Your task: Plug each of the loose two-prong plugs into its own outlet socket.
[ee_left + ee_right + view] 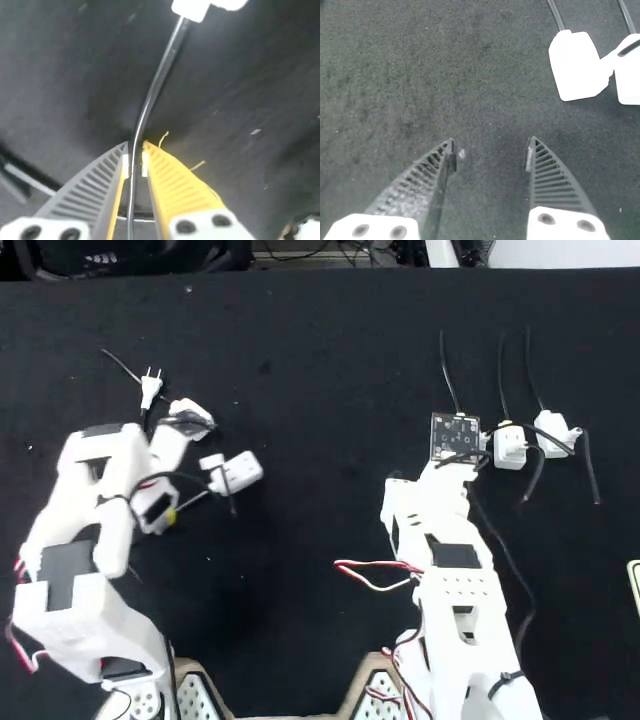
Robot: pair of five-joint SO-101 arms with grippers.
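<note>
**Robotics lab bench**

A bench (320, 340) draped in black cloth carries a white plastic left arm (80, 540) and right arm (450, 580). They have bare red-and-white wires (370, 575) and an exposed circuit board (455, 437). Loose outlets (510, 445) lie far right. Cables (300, 252) tangle beyond the far edge.

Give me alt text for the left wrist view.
The left claw is shut on a thin black cable, which curves away over the black table to a white plastic block.
</note>
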